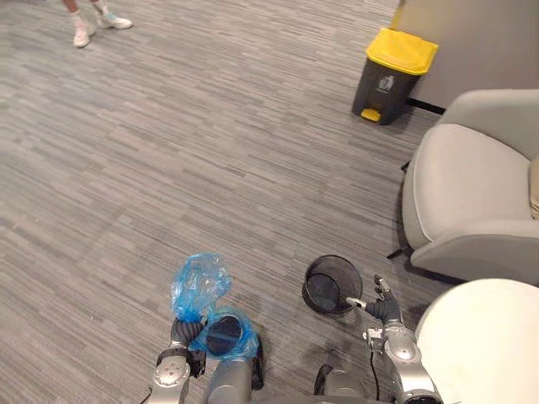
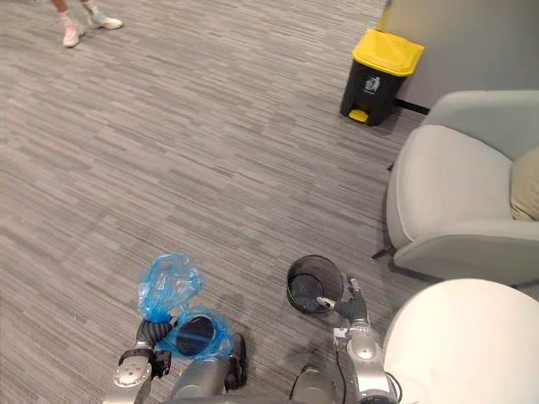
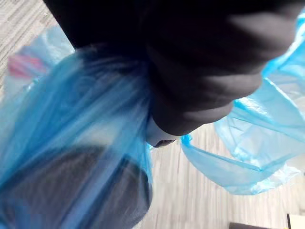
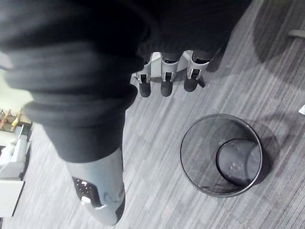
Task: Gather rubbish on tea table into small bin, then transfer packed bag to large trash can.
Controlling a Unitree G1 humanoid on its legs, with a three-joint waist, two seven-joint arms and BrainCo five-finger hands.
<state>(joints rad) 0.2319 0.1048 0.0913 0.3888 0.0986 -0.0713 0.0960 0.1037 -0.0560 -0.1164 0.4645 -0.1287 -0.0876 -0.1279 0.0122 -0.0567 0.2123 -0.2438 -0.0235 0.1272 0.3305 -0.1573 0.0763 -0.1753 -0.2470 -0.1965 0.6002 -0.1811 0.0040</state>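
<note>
Grey wood-grain floor fills the room, and the small bin, a black mesh one, stands upright on it with its mouth up. Far beyond the bin, against a pale wall, is the large trash can, dark with a yellow lid. A grey armchair is beyond the bin on the robot's right. The white round table lies just beside the bin on the same side. A person's shoes show well away from the bin, far off to the left.

The eye views place the blue bag left of the bin and clear of it. The left hand is closed on the bag's gathered neck. The bag's long axis runs from its loose crumpled mouth, pointing away from the robot, to a bulge nearer the robot that holds a dark round mass. The left wrist view adds the film bunched tight under the hand, and a reddish patch shows through it.

The right hand hangs just beside the bin on the table side. Its own wrist view shows its fingers straight, holding nothing, and the bin's bare base.
</note>
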